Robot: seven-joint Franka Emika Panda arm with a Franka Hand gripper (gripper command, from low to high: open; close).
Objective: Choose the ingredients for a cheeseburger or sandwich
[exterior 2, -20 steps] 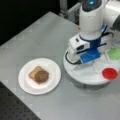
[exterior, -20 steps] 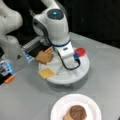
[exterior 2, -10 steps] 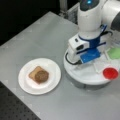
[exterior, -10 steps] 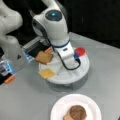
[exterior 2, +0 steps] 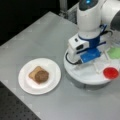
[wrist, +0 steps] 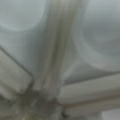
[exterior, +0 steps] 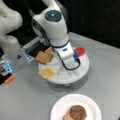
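A grey metal table (exterior 2: pixel 37 35) stands against a dark, unlit background.

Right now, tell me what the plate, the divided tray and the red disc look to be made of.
The plate: likely paper, matte white with a shallow raised rim. The divided tray: probably rigid plastic, smooth white; the wrist view shows moulded ridges. The red disc: looks like plastic or foam, flat, evenly coloured; I cannot say which. The gripper sits low over the tray.

We lose end effector fingertips behind arm body; wrist view blurred, only white tray (wrist: pixel 62 50) ridges beneath end effector.
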